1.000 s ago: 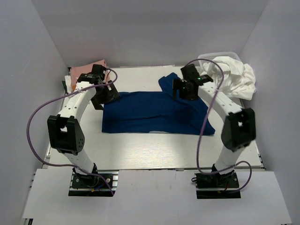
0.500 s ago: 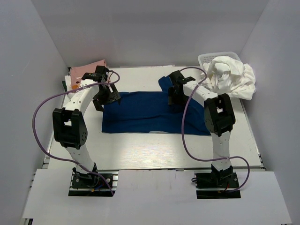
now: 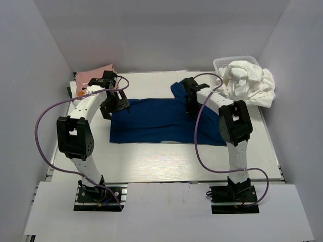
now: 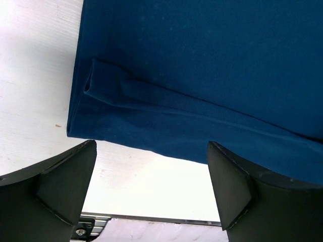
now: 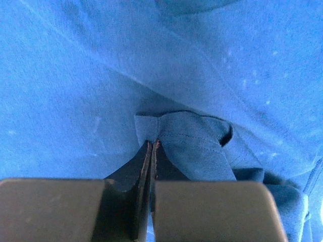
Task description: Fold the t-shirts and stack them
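The navy blue t-shirt [image 3: 156, 123] lies spread across the middle of the table, with a sleeve sticking out at its far right. My right gripper [image 3: 191, 104] is down on that far right part, shut on a raised fold of the navy cloth [image 5: 192, 133] pinched at the tips [image 5: 152, 144]. My left gripper [image 3: 115, 103] hangs open over the shirt's far left corner. Its fingers [image 4: 60, 186] straddle the hem [image 4: 151, 136] and hold nothing. White t-shirts [image 3: 248, 83] are heaped at the far right. A pink t-shirt [image 3: 93, 74] lies at the far left.
A white mesh basket [image 3: 222, 62] sits under the white heap at the back right. Grey walls close in on both sides and the back. The table's metal front rail [image 4: 151, 218] shows near my left fingers. Purple cables loop off both arms.
My right gripper has gone from open to shut, pinching a fold of the navy shirt, after shifting left. The left arm came down slightly and stays open.
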Controlling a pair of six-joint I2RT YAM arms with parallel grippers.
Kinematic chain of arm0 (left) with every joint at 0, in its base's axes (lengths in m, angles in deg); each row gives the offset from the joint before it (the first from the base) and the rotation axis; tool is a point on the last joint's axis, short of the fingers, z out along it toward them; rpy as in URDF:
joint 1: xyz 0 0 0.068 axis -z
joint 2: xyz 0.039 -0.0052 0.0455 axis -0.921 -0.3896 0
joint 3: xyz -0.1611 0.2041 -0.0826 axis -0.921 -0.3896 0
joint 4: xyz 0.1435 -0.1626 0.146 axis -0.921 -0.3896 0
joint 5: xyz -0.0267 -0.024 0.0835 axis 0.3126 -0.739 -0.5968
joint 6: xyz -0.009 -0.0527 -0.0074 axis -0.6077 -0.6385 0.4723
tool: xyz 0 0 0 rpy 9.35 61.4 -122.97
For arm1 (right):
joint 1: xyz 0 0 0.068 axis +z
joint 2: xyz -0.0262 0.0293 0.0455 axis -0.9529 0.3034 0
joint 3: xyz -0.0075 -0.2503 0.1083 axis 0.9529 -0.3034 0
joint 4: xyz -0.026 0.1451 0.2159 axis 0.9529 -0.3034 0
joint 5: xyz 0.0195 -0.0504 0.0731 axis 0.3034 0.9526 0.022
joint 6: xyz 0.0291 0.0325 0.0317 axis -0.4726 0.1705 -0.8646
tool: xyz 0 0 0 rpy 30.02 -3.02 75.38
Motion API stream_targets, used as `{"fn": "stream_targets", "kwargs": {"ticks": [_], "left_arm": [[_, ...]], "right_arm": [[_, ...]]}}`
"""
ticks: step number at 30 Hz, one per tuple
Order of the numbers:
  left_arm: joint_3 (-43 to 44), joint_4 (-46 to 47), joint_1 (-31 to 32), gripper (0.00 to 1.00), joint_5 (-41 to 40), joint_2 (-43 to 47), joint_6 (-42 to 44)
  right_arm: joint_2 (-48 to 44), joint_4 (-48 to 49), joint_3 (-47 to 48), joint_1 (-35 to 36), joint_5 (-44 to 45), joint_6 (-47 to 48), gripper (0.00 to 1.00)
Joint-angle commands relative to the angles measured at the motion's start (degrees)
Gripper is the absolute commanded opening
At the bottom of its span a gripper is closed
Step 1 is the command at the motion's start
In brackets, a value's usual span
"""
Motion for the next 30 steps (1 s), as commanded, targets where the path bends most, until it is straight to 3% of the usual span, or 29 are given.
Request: {"fn": "stream_targets", "kwargs": {"ticks": [1, 4, 10, 22, 23, 24, 25, 26, 28, 29, 30], "left_arm": [[0.35, 0.78, -0.09, 1.0, -0.1, 1.82, 0.54], [0.35, 0.78, -0.09, 1.0, -0.1, 2.43, 0.54], [0.35, 1.92, -0.09, 1.0, 0.42, 1.82, 0.54], [3.95, 2.45, -0.09, 1.0, 1.04, -0.56, 0.54], [4.48, 2.45, -0.09, 1.0, 1.04, -1.25, 0.54], [4.49, 2.45, -0.09, 1.0, 1.04, -1.26, 0.54], [5.7, 1.75, -0.09, 1.0, 0.52, -2.13, 0.54], [5.72, 1.05, -0.09, 1.0, 0.51, -3.01, 0.54], [7.81, 0.43, -0.62, 1.0, -0.8, -3.55, 0.54], [8.52, -0.18, -0.62, 1.0, -0.81, -4.5, 0.54], [9.22, -0.19, -0.62, 1.0, -1.33, -5.56, 0.54]], "right_arm": [[0.07, -0.14, 3.41, 0.23, 2.57, 0.26, 0.0], [-3.43, 1.35, 4.03, 0.58, 2.39, 1.84, 0.0], [-9.42, 13.3, -2.38, 1.11, -3.58, 3.0, 0.0], [-5.92, 23.15, -3.35, 2.87, -4.64, 1.76, 0.0], [-5.56, 23.59, -2.31, 3.05, -4.82, 1.85, 0.03], [-4.69, 22.72, -1.43, 3.05, -4.73, 2.02, 0.15], [-3.81, 22.02, -0.55, 2.7, -4.47, 2.11, 0.26], [-3.46, 19.66, 2.07, 2.87, -4.03, 2.11, 0.46], [-2.93, 18.59, 3.41, 2.87, -2.54, 2.55, 0.65], [-3.01, 17.54, 4.72, 2.52, -2.44, 2.73, 0.84], [-3.27, 17.44, 5.78, 2.26, -1.14, 2.64, 0.9]]}}
